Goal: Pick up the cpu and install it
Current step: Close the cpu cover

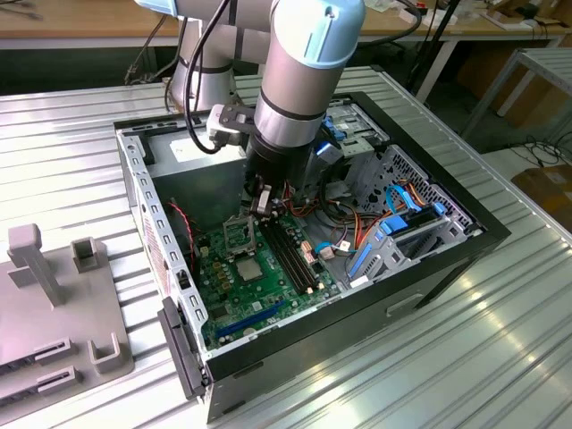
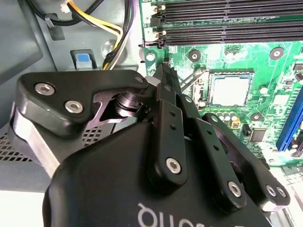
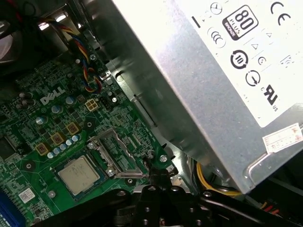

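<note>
The gripper (image 2: 163, 71) hung inside the open computer case (image 1: 465, 223), its fingertips pressed together with nothing pinched between them, tips low over the edge of the green motherboard (image 1: 268, 295) just beside the open hollow socket frame (image 3: 113, 151). The cpu (image 2: 230, 90) lay flat on the board, apart from the fingertips, not gripped; in the first wrist view it (image 3: 78, 175) sat just beside the raised socket frame, on the side away from the power supply (image 3: 213, 71). In the exterior view the cpu (image 1: 248, 268) lay nearer the camera than the gripper (image 1: 261, 207), with the black memory slots (image 1: 290, 255) to the exterior view's right. The chip is square, so no long axis; judged already picked up and set down in its socket, with the frame still open
</note>
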You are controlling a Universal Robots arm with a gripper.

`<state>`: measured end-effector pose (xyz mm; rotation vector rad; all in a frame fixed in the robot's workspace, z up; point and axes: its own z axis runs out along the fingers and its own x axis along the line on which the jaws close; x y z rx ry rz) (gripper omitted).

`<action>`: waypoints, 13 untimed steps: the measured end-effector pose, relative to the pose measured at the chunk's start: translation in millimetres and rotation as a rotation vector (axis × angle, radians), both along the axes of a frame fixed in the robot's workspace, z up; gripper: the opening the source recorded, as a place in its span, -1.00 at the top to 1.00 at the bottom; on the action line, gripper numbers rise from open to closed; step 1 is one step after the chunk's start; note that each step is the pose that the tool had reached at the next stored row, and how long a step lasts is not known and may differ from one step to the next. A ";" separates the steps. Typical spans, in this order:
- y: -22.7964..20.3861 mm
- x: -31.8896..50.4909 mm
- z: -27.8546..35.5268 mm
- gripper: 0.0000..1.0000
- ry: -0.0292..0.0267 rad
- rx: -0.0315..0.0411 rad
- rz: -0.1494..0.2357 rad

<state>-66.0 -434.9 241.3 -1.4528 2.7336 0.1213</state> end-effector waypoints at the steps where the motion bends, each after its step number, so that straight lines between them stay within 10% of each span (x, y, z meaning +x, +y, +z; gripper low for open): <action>1: 0.0 0.0 0.5 0.79 0.0000 -0.0006 0.001; 13: 0.0 -0.8 6.7 0.79 -0.0002 -0.0032 0.012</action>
